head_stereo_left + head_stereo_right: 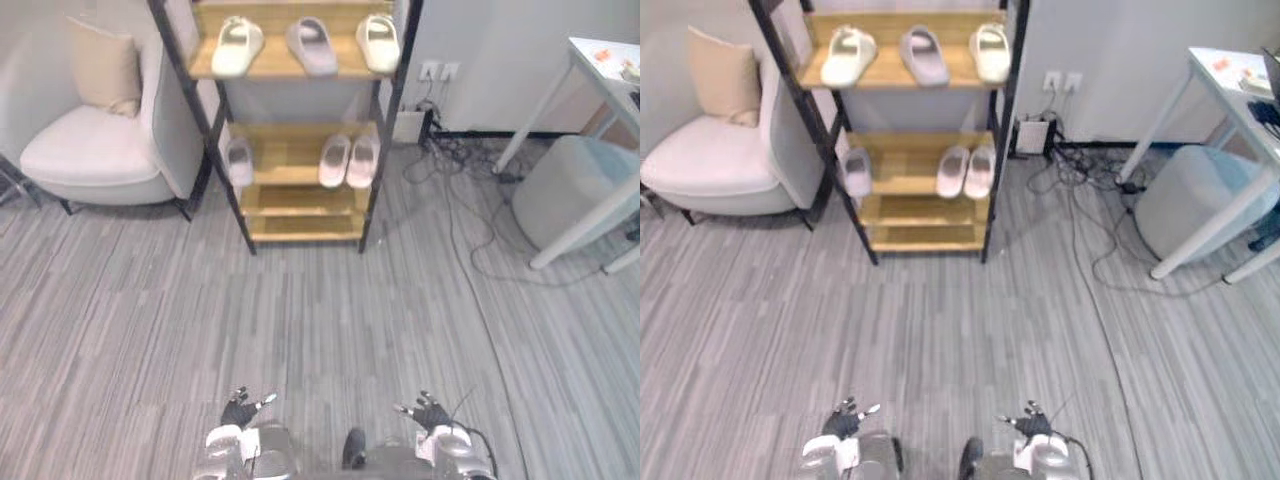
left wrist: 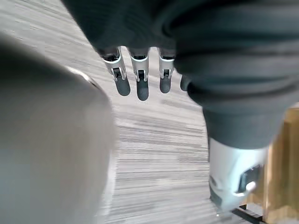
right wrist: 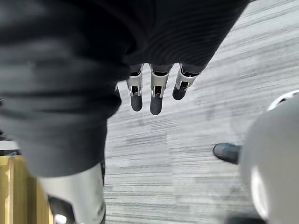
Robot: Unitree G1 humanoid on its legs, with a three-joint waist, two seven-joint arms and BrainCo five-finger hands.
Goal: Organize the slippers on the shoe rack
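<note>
Sitting at 12 o'clock, slippers (image 1: 312, 46) line the shoe rack (image 1: 286, 152): three on the top shelf, three on the middle. Left hand (image 1: 238, 411) at 7 o'clock and right hand (image 1: 431, 413) at 5 hang with straight, relaxed fingers, empty.

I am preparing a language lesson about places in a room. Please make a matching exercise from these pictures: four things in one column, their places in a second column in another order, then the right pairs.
Things
1. beige cushion
2. pair of pale slippers
3. cables
4. lilac slipper

Places
A. on the floor, right of the shoe rack
B. top shelf, between two cream slippers
C. on the armchair
D. middle shelf, right side

Pairs: 1-C, 2-D, 3-A, 4-B
</note>
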